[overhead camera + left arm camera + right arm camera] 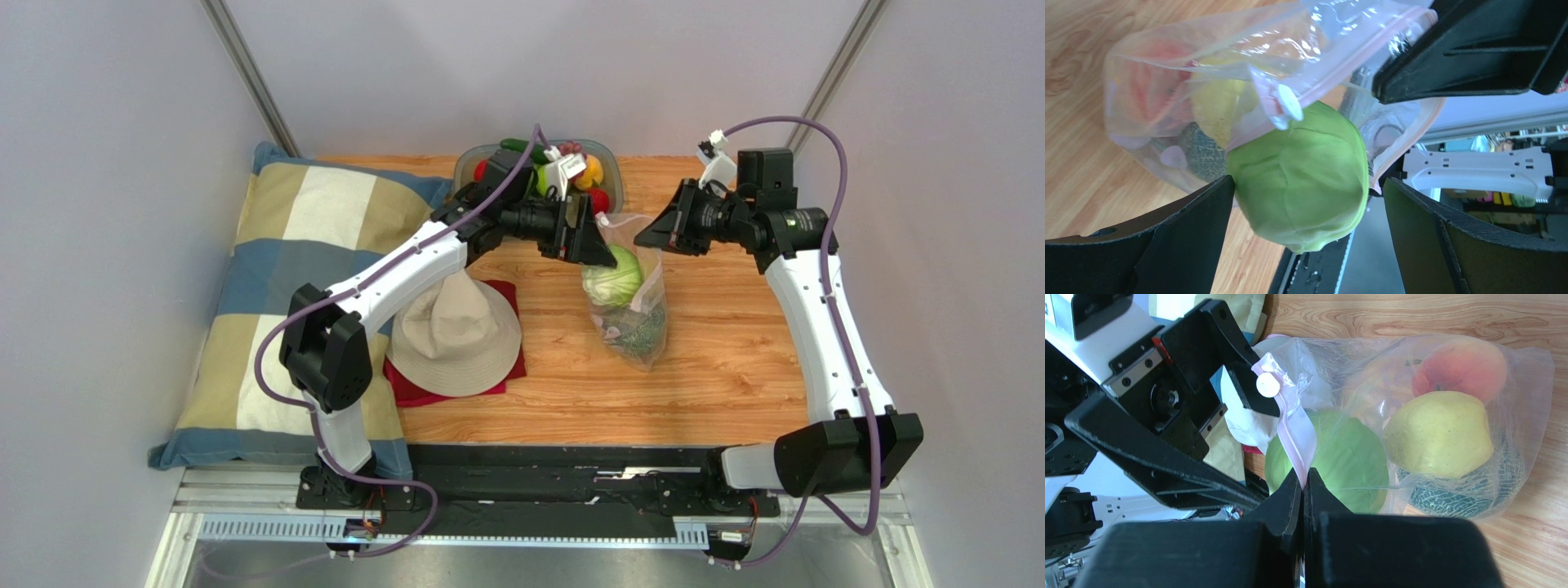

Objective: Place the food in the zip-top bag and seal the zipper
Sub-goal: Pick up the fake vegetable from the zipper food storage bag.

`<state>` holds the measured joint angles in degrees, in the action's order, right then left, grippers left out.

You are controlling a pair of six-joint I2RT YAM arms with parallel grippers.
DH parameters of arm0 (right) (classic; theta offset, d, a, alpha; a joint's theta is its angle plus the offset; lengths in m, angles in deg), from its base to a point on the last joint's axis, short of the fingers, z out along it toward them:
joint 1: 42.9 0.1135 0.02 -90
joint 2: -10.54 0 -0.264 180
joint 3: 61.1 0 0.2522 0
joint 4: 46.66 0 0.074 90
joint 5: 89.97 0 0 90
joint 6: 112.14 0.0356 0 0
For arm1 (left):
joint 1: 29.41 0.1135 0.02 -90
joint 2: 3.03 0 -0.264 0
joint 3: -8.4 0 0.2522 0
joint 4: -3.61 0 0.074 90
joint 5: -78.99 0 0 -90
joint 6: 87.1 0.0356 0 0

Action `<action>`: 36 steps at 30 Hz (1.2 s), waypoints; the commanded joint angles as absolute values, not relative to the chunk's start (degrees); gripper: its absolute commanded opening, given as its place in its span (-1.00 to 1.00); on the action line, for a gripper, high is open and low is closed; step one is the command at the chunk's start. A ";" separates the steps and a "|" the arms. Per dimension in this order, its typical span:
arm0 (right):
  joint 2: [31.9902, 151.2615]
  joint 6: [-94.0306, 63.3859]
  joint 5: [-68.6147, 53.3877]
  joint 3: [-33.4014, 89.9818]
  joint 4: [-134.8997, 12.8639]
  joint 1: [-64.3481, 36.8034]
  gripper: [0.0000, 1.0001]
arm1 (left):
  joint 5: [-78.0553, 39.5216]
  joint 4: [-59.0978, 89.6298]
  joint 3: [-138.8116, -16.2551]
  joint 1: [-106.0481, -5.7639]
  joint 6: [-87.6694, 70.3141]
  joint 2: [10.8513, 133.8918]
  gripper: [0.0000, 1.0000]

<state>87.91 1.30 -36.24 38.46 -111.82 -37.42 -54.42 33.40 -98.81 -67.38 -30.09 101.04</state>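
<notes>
A beige hat (456, 333) is resting on a red cloth (423, 390), in front and left of the left gripper (599, 243). A plaid pillow (294, 245) is lying farther left; a grey bowl (465, 162) is sitting just beyond.

A: Film of the zip-top bag (1352, 361)?
B: Clear plastic, glossy, crinkled. The zipper (1293, 425) is smooth pale-pink plastic.
A: And the cabbage (1300, 184)?
B: Matt green, smooth, faint creases. The melon (1444, 499) has rough, netted skin.
A: The table (736, 355)?
B: Wood grain, light sheen. The hat (456, 331) is matt beige cloth, the pillow (307, 233) checked cloth.
A: Fingers (1186, 239) of the left tool (1308, 180)?
B: Matt black, slightly grainy.
</notes>
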 commanded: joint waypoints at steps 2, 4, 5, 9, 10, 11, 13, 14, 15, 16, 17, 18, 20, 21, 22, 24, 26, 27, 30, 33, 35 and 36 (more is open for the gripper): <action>85.69 3.70 -36.10 37.82 -107.80 -37.63 -1.00 | -59.86 31.18 -98.71 -68.17 -31.64 100.15 0.98; 85.43 4.75 -36.01 37.12 -107.45 -37.54 -1.00 | -60.66 29.94 -98.00 -68.69 -32.17 99.97 0.98; 85.34 5.11 -36.09 36.77 -106.75 -37.71 -1.00 | -61.01 30.11 -98.17 -68.87 -31.99 99.97 0.98; 84.55 6.42 -36.62 35.36 -105.51 -37.63 -1.00 | -61.02 27.83 -97.65 -69.48 -33.13 100.50 0.98; 84.46 6.60 -36.88 34.93 -105.25 -37.54 -1.00 | -60.67 29.48 -98.17 -69.66 -33.05 100.94 0.98; 84.37 6.86 -36.97 34.92 -105.07 -37.62 -1.00 | -59.79 30.46 -99.74 -69.92 -32.70 101.90 0.98; 84.20 7.13 -37.15 34.92 -104.98 -37.54 -1.00 | -57.69 33.96 -101.33 -70.36 -31.29 102.43 0.98; 84.02 7.22 -37.32 34.83 -104.72 -37.62 -1.00 | -55.50 34.85 -102.56 -70.62 -30.77 102.87 0.98; 83.85 7.39 -37.50 34.75 -104.72 -37.63 -1.00 | -54.52 35.64 -103.18 -70.89 -29.72 103.05 0.98; 83.85 7.57 -37.59 34.75 -104.63 -37.63 -1.00 | -52.95 38.17 -104.49 -71.15 -29.27 103.22 0.98; 83.85 7.57 -37.50 34.66 -104.63 -37.63 -1.00 | -50.41 39.24 -105.03 -71.33 -28.66 103.49 0.98; 83.67 7.74 -37.50 34.57 -104.63 -37.54 -1.00 | -48.81 40.30 -105.38 -71.59 -27.69 103.49 0.98; 83.50 8.18 -37.59 34.31 -104.46 -37.63 -1.00 | -44.87 42.41 -106.00 -72.21 -26.90 103.84 0.98; 83.49 8.27 -37.68 33.96 -104.46 -37.63 -1.00 | -44.67 42.68 -106.17 -72.21 -26.54 104.10 0.98; 83.49 8.36 -37.76 33.69 -104.28 -37.54 -1.00 | -44.58 43.03 -106.35 -72.30 -26.63 104.37 0.98; 83.49 8.80 -38.11 33.34 -103.76 -37.63 -1.00 | -45.28 43.03 -106.35 -72.47 -27.07 105.07 0.74; 83.49 9.24 -38.29 33.25 -103.32 -37.54 -1.00 | -45.89 42.95 -106.35 -72.39 -27.42 105.59 0.59; 83.58 9.24 -38.47 33.16 -103.23 -37.62 -1.00 | -46.42 42.86 -106.52 -72.39 -27.42 105.77 0.13; 83.41 8.98 -38.38 33.08 -103.23 -37.62 -1.00 | -47.74 42.95 -106.44 -71.95 -28.73 105.34 -0.63; 82.88 7.49 -37.94 32.81 -103.75 -37.62 -1.00 | -49.59 40.84 -103.20 -69.67 -29.53 100.96 -1.00; 82.18 6.34 -37.59 33.08 -104.80 -37.63 -1.00 | -51.51 38.73 -98.72 -67.82 -29.79 95.53 -1.00; 81.91 5.90 -37.42 33.16 -105.07 -37.63 -1.00 | -51.96 37.42 -97.05 -66.60 -29.79 93.49 -1.00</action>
